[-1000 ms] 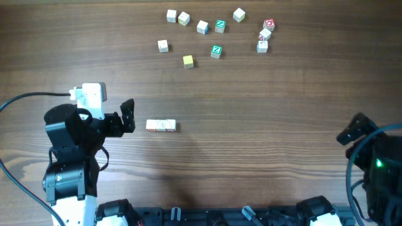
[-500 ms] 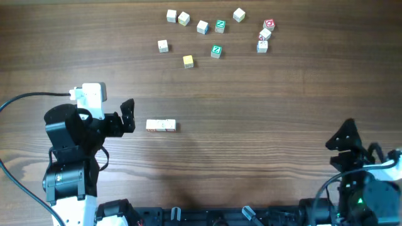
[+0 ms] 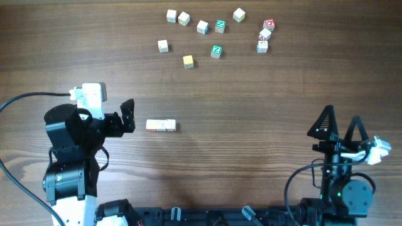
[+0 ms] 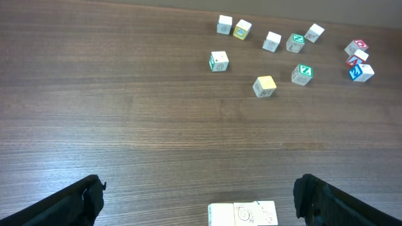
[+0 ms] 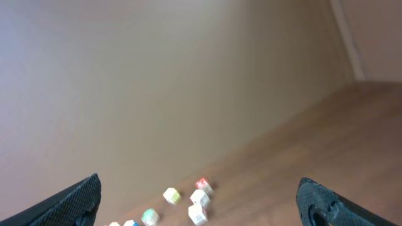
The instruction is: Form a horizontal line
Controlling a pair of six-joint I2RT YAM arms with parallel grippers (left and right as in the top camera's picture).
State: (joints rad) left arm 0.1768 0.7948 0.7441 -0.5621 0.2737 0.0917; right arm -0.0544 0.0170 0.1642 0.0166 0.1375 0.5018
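Now: both my grippers released, the row lying free

My left gripper (image 3: pixel 129 117) stands with its jaws spread wide and nothing between them. It reaches to the right, high over the wooden table (image 3: pixel 251 94). Just beyond its tips lies the horizontal line (image 3: pixel 161 126), a short straight row of small pale cubes touching side by side and running left to right. From above I count three cubes, with faint red and grey marks on their tops. The row touches neither of my fingers (image 4: pixel 69 204). In the left wrist view it sits at the bottom edge, partly cut off, between the two dark fingers and a little nearer the right-hand one.

My right gripper (image 3: pixel 341 125) is at the near right of the table, well apart from the row. Its jaws are likewise wide and hold nothing. It is tilted upward, so its wrist view shows mostly a plain wall, with a strip of table and a few distant cubes at the bottom.

The loose cubes (image 3: pixel 202 27) are scattered along the far side of the table, well apart from the row. Among them is a yellow-topped cube (image 3: pixel 188 61), the nearest of them to the row. Close to its right is a green-topped cube (image 3: pixel 216 51), with a second green one behind it. Further right three cubes cluster together, the farthest of them a red-topped cube (image 3: pixel 269 25).
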